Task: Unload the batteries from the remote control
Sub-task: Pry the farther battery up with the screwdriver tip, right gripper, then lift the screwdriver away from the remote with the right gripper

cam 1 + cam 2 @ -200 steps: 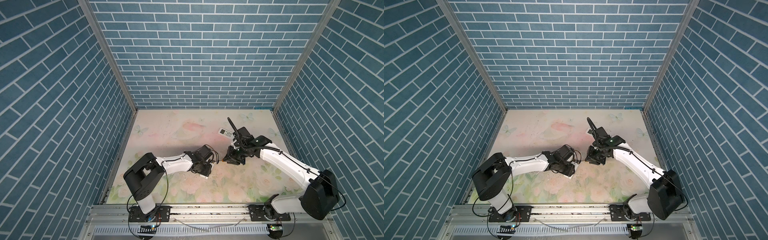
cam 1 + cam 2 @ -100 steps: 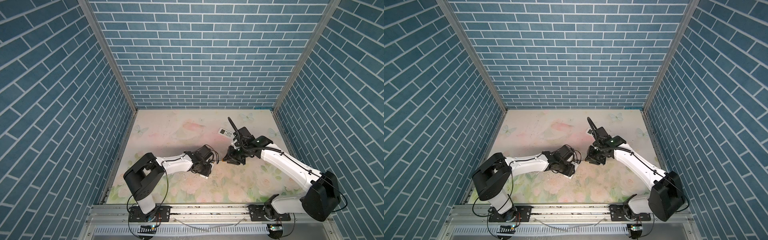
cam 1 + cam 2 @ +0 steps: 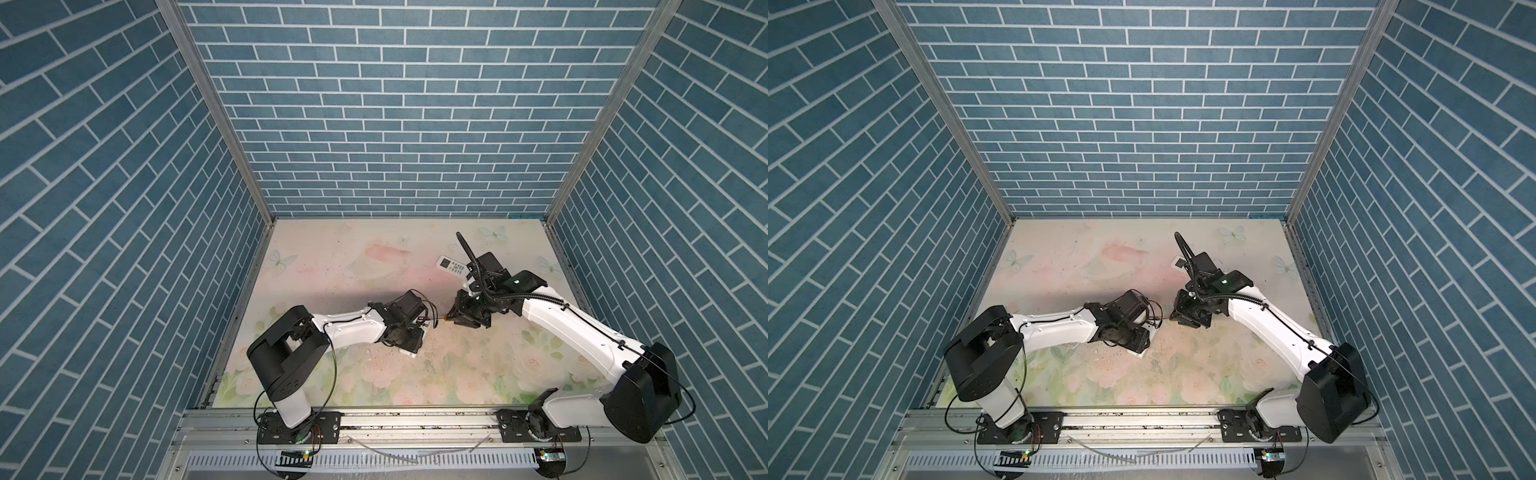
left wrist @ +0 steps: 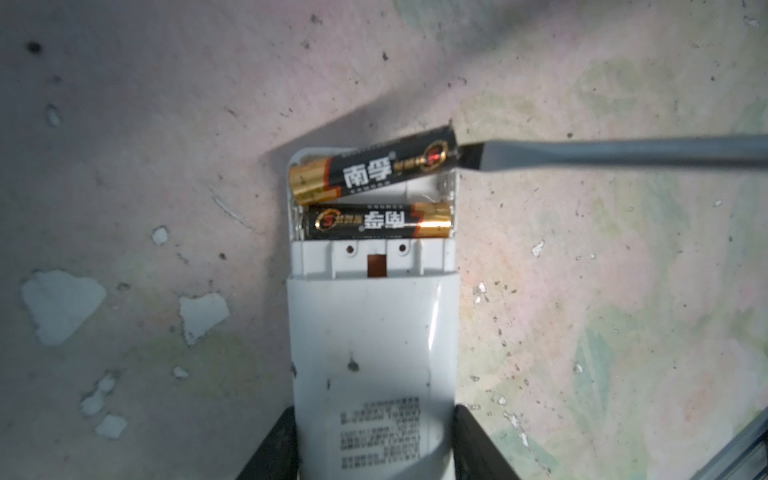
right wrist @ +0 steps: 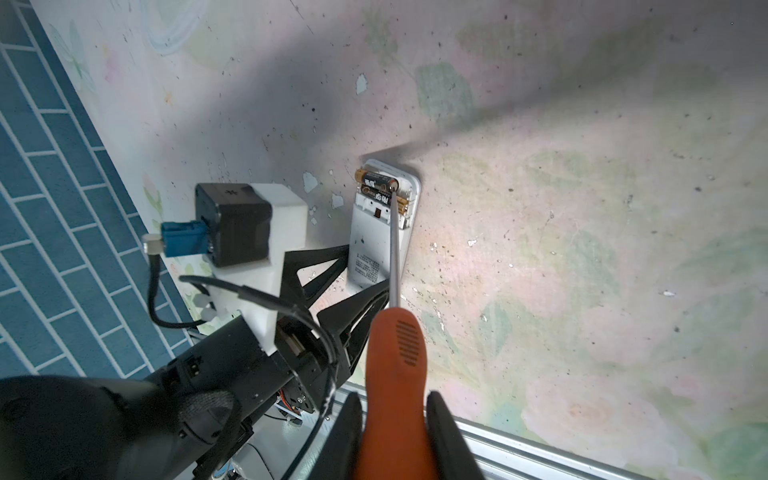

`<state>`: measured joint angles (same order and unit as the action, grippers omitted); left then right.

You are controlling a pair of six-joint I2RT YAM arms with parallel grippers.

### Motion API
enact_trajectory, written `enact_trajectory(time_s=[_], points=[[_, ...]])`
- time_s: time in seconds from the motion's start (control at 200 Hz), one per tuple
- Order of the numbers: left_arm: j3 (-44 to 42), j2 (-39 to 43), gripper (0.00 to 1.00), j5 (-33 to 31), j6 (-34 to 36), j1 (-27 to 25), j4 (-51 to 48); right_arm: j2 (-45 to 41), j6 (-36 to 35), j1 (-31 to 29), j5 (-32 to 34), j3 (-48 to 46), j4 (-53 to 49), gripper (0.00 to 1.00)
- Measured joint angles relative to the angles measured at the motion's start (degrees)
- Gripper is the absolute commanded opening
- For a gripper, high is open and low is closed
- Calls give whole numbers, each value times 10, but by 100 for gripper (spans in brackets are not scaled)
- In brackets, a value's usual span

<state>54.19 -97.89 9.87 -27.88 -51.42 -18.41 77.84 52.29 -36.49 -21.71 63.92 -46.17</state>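
Note:
The white remote control [image 4: 374, 332] lies face down on the flowered mat with its battery bay uncovered. My left gripper [image 4: 374, 415] is shut on its lower body. Two black batteries with gold ends show in the bay. One battery [image 4: 374, 170] is tilted, with one end lifted over the rim. The second battery [image 4: 378, 220] lies flat in its slot. My right gripper [image 5: 395, 399] is shut on the orange screwdriver handle [image 5: 395, 357]. The flat blade [image 4: 582, 153] touches the tilted battery's raised end. In both top views the grippers [image 3: 409, 338] [image 3: 465, 318] nearly meet mid-table.
A second white remote [image 3: 451, 264] with buttons up lies at the back right, behind my right arm. Blue brick walls close the left, right and far sides. A metal rail [image 3: 415, 419] runs along the front edge. The mat has chipped white patches [image 4: 62, 303].

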Motion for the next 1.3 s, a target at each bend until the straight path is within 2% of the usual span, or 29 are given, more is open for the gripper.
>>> enact_trajectory(time_s=[0.355,0.76,1.03,1.3], points=[[0,-1,30,10,2,-11,10,0,0,-3,-8,10,30,0],[7,-4,31,14,18,-11,0,0,-12,0,11,16,9,0],[36,-17,32,2,80,-14,-51,-13,-50,43,35,24,-35,0],[70,-23,32,-22,170,-15,-119,-42,-148,114,35,71,-105,0]])
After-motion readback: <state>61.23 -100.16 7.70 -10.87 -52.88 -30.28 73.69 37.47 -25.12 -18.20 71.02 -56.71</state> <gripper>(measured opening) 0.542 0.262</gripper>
